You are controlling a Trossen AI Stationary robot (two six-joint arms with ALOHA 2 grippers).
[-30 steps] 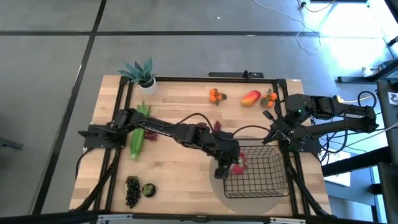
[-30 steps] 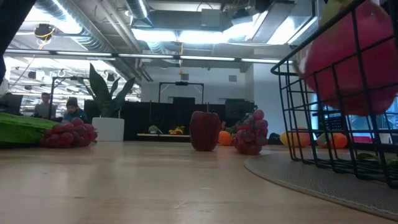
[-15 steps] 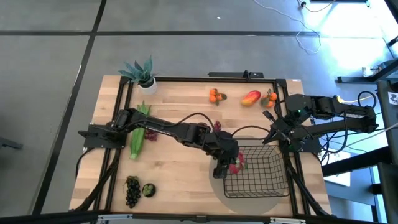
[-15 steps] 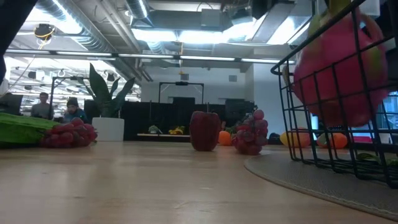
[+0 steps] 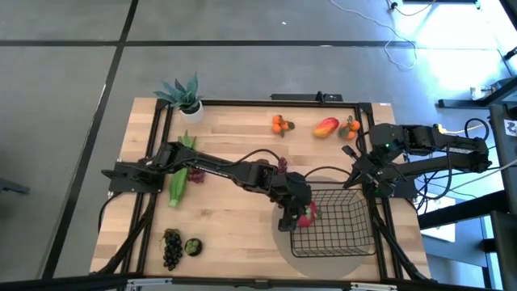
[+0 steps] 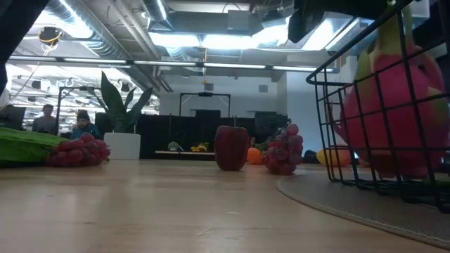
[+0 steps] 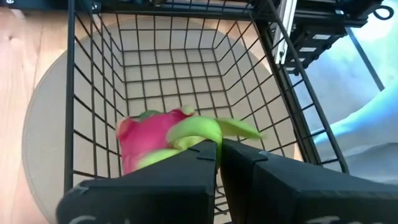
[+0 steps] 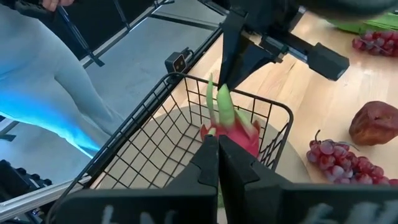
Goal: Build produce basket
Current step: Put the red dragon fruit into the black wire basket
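Note:
The black wire basket [image 5: 373, 222] stands on the round grey mat at the near right. The pink dragon fruit [image 5: 308, 213] with green leaf tips sits low inside the basket at its left wall, upright; it also shows in the low view [image 6: 394, 112]. My left gripper [image 5: 292, 217] reaches over the basket's left rim and is shut on the fruit's leaves. My right gripper [image 5: 349, 181] is shut at the basket's far right corner; whether it touches the wire, I cannot tell. My left gripper pinches the dragon fruit's green leaf tips [image 7: 200, 132] at the fruit's top between its two fingers. The fingers [image 8: 231, 46] come from above, pointing down. The fruit hangs upright below them inside the basket, its bottom at or just above the basket floor.
Purple grapes [image 5: 282, 166] and a dark red fruit [image 6: 231, 147] lie just beyond the mat [image 5: 323, 257]. Tangerines [image 5: 279, 124], a mango [image 5: 325, 127] and another tangerine [image 5: 350, 125] lie at the far edge. A green stalk [image 5: 178, 179], dark grapes [image 5: 171, 246] and a potted plant [image 5: 186, 99] are on the left.
My left gripper has gone down into the basket with the dragon fruit, still shut on its leaves. The fruit has sunk from the height of the basket's rim down to its floor and stays upright.

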